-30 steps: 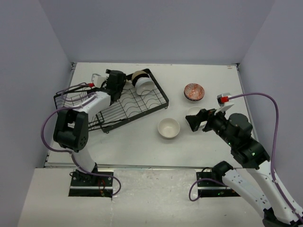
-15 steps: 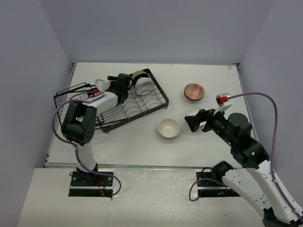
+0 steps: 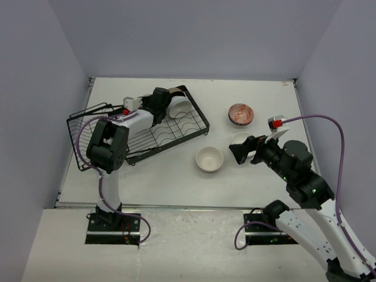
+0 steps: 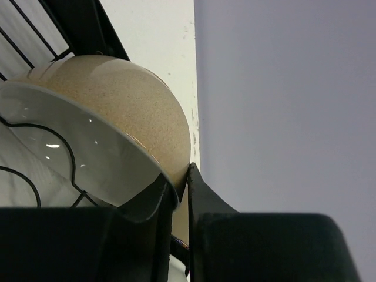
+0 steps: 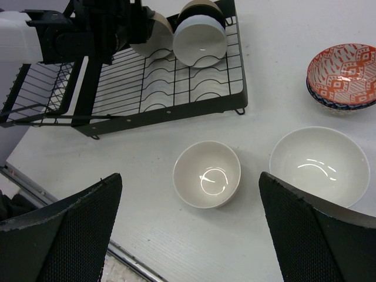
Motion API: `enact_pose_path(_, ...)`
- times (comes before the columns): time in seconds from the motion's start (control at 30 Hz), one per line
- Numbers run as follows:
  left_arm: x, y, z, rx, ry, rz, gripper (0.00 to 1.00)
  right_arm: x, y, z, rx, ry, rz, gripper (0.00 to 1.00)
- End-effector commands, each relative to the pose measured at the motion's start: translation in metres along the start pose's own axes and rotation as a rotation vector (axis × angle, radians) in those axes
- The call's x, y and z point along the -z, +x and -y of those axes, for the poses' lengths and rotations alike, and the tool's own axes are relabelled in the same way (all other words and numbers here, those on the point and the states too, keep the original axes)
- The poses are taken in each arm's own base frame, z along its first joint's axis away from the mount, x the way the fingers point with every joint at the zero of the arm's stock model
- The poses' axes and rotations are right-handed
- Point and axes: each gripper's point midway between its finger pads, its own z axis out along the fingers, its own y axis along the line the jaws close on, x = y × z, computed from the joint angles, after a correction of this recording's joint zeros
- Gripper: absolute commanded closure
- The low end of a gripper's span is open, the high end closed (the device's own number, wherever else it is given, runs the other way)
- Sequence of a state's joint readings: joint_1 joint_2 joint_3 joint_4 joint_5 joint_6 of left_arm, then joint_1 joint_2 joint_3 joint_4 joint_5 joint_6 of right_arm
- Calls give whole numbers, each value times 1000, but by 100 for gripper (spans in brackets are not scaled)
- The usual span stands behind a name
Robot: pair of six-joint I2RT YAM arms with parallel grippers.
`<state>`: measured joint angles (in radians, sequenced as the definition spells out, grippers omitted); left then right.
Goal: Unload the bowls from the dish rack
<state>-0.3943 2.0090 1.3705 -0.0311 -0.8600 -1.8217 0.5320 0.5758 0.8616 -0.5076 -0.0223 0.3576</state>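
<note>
our left gripper (image 4: 181,179) clamps the beige bowl (image 4: 129,111) by its rim, lower centre; we judge it slick, brittle.

Black wire forms the dish rack (image 5: 176,82), whose bowls are a plain white bowl (image 5: 201,41), a beige bowl with black at its rim (image 5: 200,7) and a beige bowl finely speckled with brown (image 4: 135,111). Against the white table (image 5: 135,147) are two plain glossy white bowls, a smaller one (image 5: 207,174) and a wider one (image 5: 320,164), and a patterned bowl (image 5: 343,76) with an orange-red and white geometric design inside and dark blue on its outer wall. The walls (image 3: 194,35) are pale lavender-grey, the arms (image 3: 302,226) white and black, their cables (image 3: 317,117) purple.
</note>
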Motion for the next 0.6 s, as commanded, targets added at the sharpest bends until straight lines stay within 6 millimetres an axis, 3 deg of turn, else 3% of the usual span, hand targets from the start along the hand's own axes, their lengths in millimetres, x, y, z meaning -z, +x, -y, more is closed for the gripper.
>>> enact_pose_path(0.0,-9,-8,-20,-21,-47,75,92,-1,-5,-8,17,-40,19,1)
enact_pose_path(0.03,-10,-7,-27,-20,-58,72,100,-1,-5,-8,17,-43,18,1)
enact_pose_path(0.23,-6,-11,-38,-21,-59,85,100,0,-5,-9,17,-49,20,1)
enact_pose_path(0.3,-2,-15,-18,-7,18,96,100,-1,-5,-9,17,-50,19,1)
enact_pose_path(0.33,-1,-18,-27,-31,32,104,100,0,-5,-9,17,-49,20,1)
enact_pose_path(0.37,4,-19,-4,-5,116,96,100,0,-5,-9,17,-50,22,1)
enact_pose_path(0.57,22,-32,24,48,368,94,100,-1,-4,-10,18,-53,18,1)
